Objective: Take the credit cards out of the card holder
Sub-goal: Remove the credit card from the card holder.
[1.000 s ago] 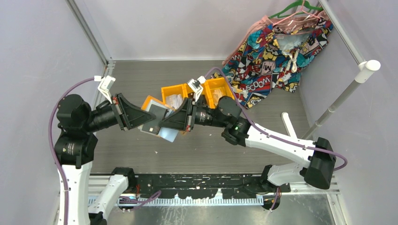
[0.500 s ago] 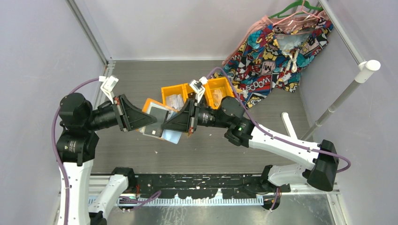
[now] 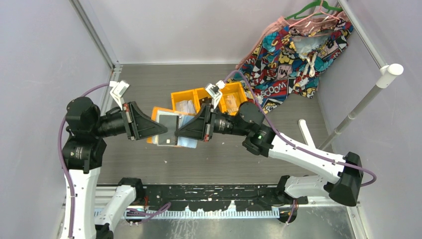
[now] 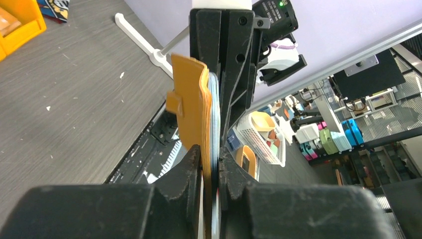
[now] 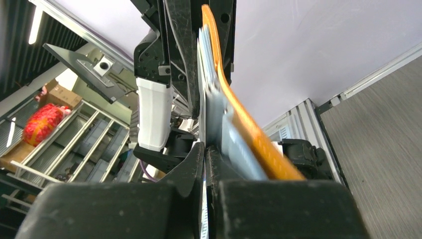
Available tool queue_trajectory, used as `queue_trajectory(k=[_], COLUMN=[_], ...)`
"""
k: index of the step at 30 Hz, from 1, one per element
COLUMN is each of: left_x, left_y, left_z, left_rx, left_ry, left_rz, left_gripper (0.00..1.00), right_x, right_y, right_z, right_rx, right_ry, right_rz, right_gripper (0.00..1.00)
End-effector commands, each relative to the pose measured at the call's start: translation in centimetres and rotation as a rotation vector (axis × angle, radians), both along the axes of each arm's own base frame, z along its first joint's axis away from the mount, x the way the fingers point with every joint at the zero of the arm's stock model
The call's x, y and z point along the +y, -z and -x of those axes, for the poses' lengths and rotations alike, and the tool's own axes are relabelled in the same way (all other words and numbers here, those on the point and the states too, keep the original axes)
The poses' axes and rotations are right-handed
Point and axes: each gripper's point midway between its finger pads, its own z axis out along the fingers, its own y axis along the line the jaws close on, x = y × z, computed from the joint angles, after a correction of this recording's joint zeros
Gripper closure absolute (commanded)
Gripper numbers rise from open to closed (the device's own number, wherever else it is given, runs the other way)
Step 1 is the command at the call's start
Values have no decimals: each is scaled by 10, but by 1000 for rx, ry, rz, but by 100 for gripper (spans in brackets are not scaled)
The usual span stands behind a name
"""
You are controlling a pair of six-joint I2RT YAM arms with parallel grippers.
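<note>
Both arms meet over the middle of the tabletop (image 3: 149,84), with the card holder (image 3: 158,110) held in the air between them, left of the table's centre and in front of the orange bins (image 3: 206,97).

The left gripper (image 3: 164,130) is clamped narrow on one edge of the holder. In the left wrist view its fingertips (image 4: 195,158) press the orange cover and the pale blue pockets together. The right gripper (image 3: 180,133) comes in from the opposite side, its jaws nearly flat together. In the right wrist view they pinch a thin pale layer on the inner side of the stack, while the orange cover (image 5: 239,119) bows away to the right. It cannot be told whether that layer is a card or a pocket leaf.

A grey rectangle (image 3: 169,124) faces up on the top page of the holder.

Bare grey surface shows under the holder and on toward the near and left edges. The bins stand just behind the right gripper. A patterned cloth (image 3: 293,50) lies at the far right corner, and a white stand (image 3: 306,132) is near the right edge.
</note>
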Motion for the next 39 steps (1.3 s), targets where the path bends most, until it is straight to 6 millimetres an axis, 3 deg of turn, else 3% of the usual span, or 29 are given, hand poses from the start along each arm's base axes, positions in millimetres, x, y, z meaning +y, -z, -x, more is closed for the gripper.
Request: queue_trajectory(k=[1, 4, 12, 17, 19, 21, 28, 33, 39], left_x=[-1, 0, 0, 1, 1, 1, 2, 2, 0], left_y=[0, 4, 10, 10, 11, 10, 11, 7, 5], left_z=[19, 18, 19, 15, 13, 12, 13, 13, 18], left_rx=[21, 2, 15, -5, -2, -5, -24, -29, -16], left_ry=[66, 41, 65, 36, 29, 24, 18, 22, 68], left_rz=[8, -8, -8, -18, -22, -24, -42, -37, -9], left_gripper=[87, 84, 95, 96, 94, 89, 87, 81, 87], right_x=[-28, -27, -16, -8, -3, -1, -12, -20, -19], right_y=[-56, -51, -44, -42, -41, -43, -49, -49, -46], right_z=[-10, -11, -10, -11, -13, -12, -7, -5, -5], right_rx=[-101, -93, -79, -53, -37, -27, -37, -40, -30], right_ry=[119, 123, 74, 47, 35, 19, 28, 45, 40], right_rz=[-164, -143, -120, -126, -133, -150, -187, -188, -181], right_gripper=[99, 99, 99, 74, 72, 78, 99, 99, 99])
